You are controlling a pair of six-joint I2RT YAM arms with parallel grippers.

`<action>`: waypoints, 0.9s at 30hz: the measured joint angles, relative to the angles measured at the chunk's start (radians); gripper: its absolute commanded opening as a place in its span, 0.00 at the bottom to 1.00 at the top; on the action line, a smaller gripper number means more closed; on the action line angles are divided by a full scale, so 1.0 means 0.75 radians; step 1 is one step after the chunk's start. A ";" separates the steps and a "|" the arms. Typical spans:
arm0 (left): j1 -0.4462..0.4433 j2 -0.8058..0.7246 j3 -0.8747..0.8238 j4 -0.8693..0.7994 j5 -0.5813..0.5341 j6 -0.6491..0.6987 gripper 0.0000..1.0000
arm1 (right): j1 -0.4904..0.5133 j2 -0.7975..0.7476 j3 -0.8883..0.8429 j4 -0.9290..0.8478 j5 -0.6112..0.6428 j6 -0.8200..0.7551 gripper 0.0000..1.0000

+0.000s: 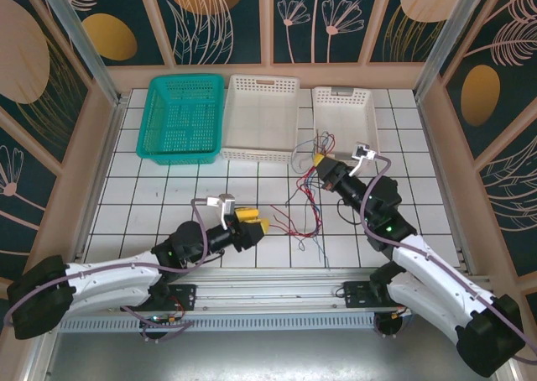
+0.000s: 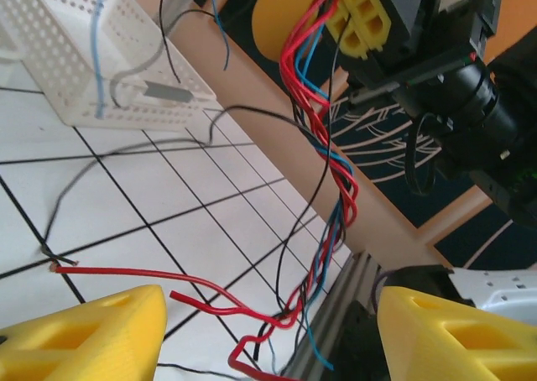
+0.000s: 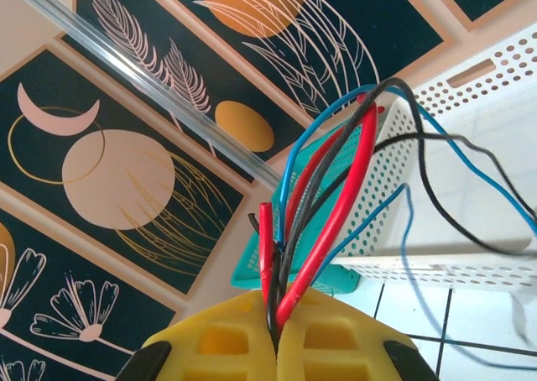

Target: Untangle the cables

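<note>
Mia: So, where were the cables (image 1: pixel 304 209)?

Tom: Near the middle of the table (image 1: pixel 168 188), a bit toward 3 o'clock. The right gripper (image 3: pixel 275 335) was pinched tight on the top of the bunch. Red, blue and black ones stuck out of its closed fingers.

Mia: Why hold them up like that?

Tom: I think it was so the rest could hang down and spread apart. From above, the loose ends ran from that gripper toward 7 o'clock and lay on the tiles.

Mia: And the other one?

Tom: The left gripper (image 2: pixel 268 339) sat at 9 o'clock from the bunch. It faced 3 o'clock, right at the wires. Its yellow fingers were wide apart and held nothing. A red wire lay on the tiles just in front of it.

Mia: So it was getting ready to grab?

Tom: That's my guess. One hand holds the bunch, and the other can pull one wire out.

Mia: Looked easy?

Tom: Not really. The red and blue ones were twisted together under the right gripper. A few thin ones reached toward the white basket (image 1: pixel 344 117) at 12 o'clock. I could not tell if they touched it.
</note>
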State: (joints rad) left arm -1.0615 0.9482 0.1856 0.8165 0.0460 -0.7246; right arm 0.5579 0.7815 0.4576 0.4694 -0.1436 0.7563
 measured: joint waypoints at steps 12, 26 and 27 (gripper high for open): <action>0.000 0.067 0.007 0.004 0.113 -0.011 0.67 | 0.000 0.012 0.036 -0.004 -0.012 -0.024 0.00; 0.000 0.126 0.053 0.005 0.119 -0.008 0.59 | 0.000 0.018 0.036 -0.003 -0.031 -0.020 0.00; 0.000 0.134 0.054 0.005 0.121 -0.008 0.58 | 0.000 0.018 0.036 -0.003 -0.031 -0.020 0.00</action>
State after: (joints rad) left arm -1.0615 1.0489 0.2260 0.8204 0.1364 -0.7307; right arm 0.5579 0.7948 0.4843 0.4671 -0.1669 0.7414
